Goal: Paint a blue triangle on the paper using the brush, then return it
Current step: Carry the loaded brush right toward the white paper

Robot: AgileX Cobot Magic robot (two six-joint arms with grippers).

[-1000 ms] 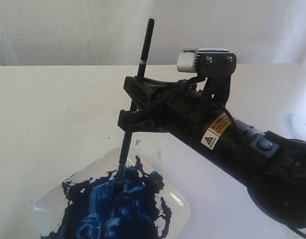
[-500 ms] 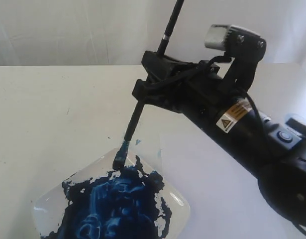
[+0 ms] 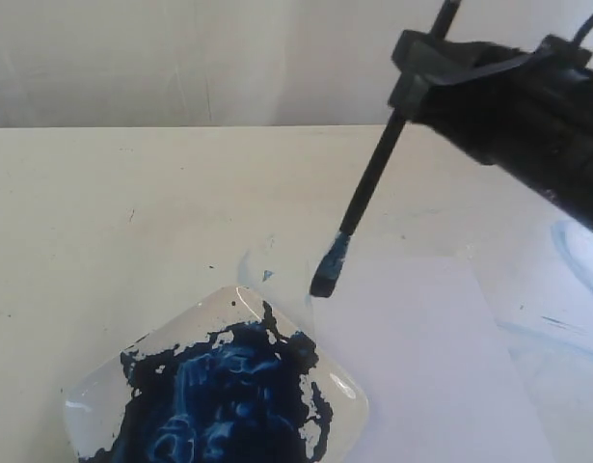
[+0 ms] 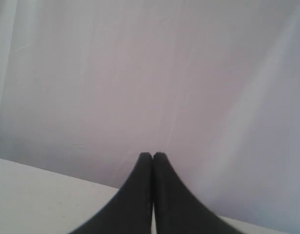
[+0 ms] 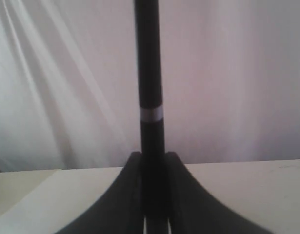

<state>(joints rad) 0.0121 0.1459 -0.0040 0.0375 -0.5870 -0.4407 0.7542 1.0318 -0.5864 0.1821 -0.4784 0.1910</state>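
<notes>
My right gripper [image 3: 412, 82] is shut on the black handle of the brush [image 3: 365, 198], high at the upper right of the exterior view. The brush slants down to the left; its blue-loaded bristles [image 3: 329, 270] hang just above the far left corner of the paper [image 3: 421, 367], beside the paint dish. The paper shows no blue triangle. In the right wrist view the brush handle [image 5: 149, 73] stands up between the two fingers of my right gripper [image 5: 152, 158]. My left gripper [image 4: 152, 157] is shut and empty, seen only in the left wrist view against a white curtain.
A clear square dish [image 3: 94, 391] smeared with dark blue paint [image 3: 224, 391] sits at the front left. Pale blue smears [image 3: 571, 241] mark the cream tabletop [image 3: 132, 212] at the right. A white curtain hangs behind the table.
My right gripper rose and moved right, lifting the brush out of the paint dish. The bristles went from the blue paint to above the paper's corner.
</notes>
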